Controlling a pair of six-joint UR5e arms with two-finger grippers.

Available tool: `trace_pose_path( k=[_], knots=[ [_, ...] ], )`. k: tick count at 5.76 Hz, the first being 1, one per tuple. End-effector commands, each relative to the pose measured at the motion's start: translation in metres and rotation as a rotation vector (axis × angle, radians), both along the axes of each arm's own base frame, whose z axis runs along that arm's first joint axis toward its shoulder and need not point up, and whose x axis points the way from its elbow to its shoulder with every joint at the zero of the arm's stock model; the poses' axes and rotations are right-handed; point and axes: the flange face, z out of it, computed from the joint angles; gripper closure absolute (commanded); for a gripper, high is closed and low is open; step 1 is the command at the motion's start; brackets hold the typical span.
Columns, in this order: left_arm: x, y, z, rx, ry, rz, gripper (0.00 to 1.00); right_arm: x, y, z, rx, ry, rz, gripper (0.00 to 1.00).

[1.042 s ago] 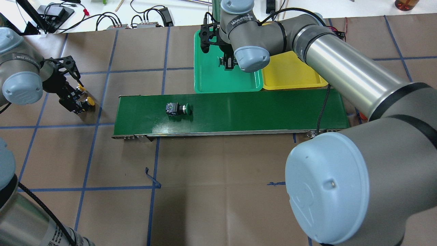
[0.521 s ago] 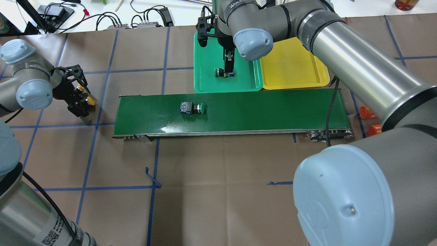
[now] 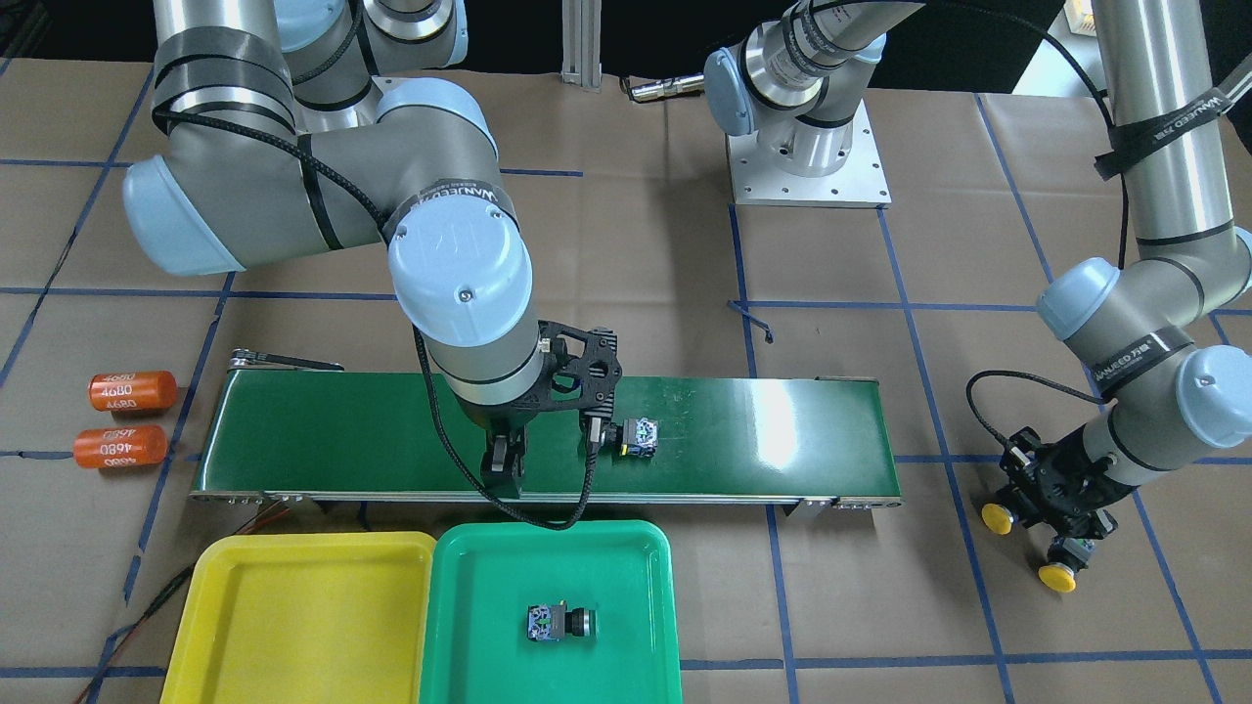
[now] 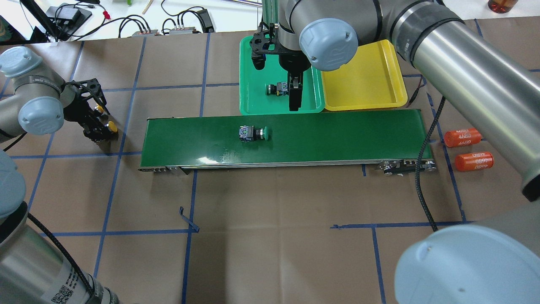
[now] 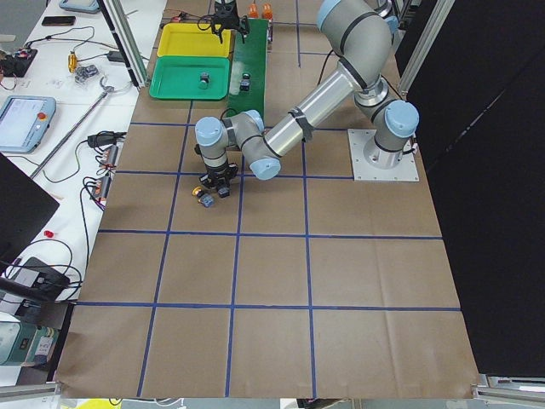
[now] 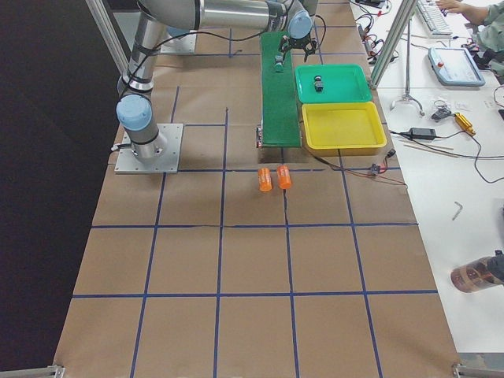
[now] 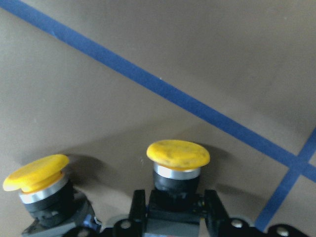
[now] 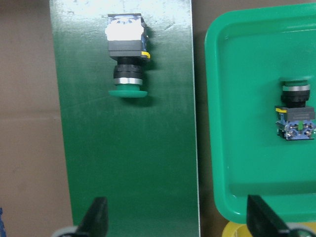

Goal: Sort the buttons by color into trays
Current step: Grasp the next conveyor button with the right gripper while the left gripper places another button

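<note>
One green button (image 4: 276, 89) lies in the green tray (image 4: 253, 105), also in the front view (image 3: 559, 622) and the right wrist view (image 8: 296, 111). A second green button (image 4: 253, 133) lies on its side on the conveyor belt (image 4: 337, 135). My right gripper (image 4: 294, 99) hangs open and empty over the tray's near rim and the belt's far edge. My left gripper (image 4: 100, 130) is low on the table at the far left, shut on a yellow button (image 7: 177, 154). The other yellow button (image 7: 37, 173) lies just beside it. The yellow tray (image 4: 363, 84) holds nothing.
Two orange "4680" cylinders (image 4: 462, 137) (image 4: 473, 161) lie on the table past the belt's right end. The right arm's cable hangs over the belt near that end. Cables and power supplies sit beyond the table's far edge.
My right gripper lowered the green button into the green tray, let it go and drew back toward the belt. The green button on the belt travelled right. The left arm shifted slightly.
</note>
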Motion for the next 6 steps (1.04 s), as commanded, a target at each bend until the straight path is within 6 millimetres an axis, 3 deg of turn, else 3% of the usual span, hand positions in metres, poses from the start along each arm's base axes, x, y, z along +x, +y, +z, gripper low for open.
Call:
trace_pose_path(
  k=[1, 2, 3, 4, 5, 6],
  knots=[
    [-0.023, 0.013, 0.050, 0.029, 0.017, -0.037, 1.00, 0.006, 0.011, -0.012, -0.061, -0.026, -0.133, 0.00],
    [-0.070, 0.030, 0.093, 0.046, 0.024, -0.113, 1.00, 0.027, 0.015, -0.036, -0.039, -0.019, -0.132, 0.00],
    [-0.142, 0.036, 0.113, 0.032, 0.011, -0.218, 0.99, 0.043, 0.022, -0.045, -0.035, -0.021, -0.104, 0.00],
    [-0.205, 0.045, 0.110, 0.043, 0.015, -0.336, 0.98, 0.039, 0.029, -0.070, -0.004, 0.001, -0.092, 0.00],
    [-0.239, 0.060, 0.087, 0.076, 0.034, -0.389, 0.97, 0.026, 0.036, -0.089, -0.035, -0.007, -0.072, 0.00],
    [-0.243, 0.068, 0.075, 0.085, 0.037, -0.407, 0.97, 0.012, 0.038, -0.104, -0.090, -0.003, -0.029, 0.00]
  ],
)
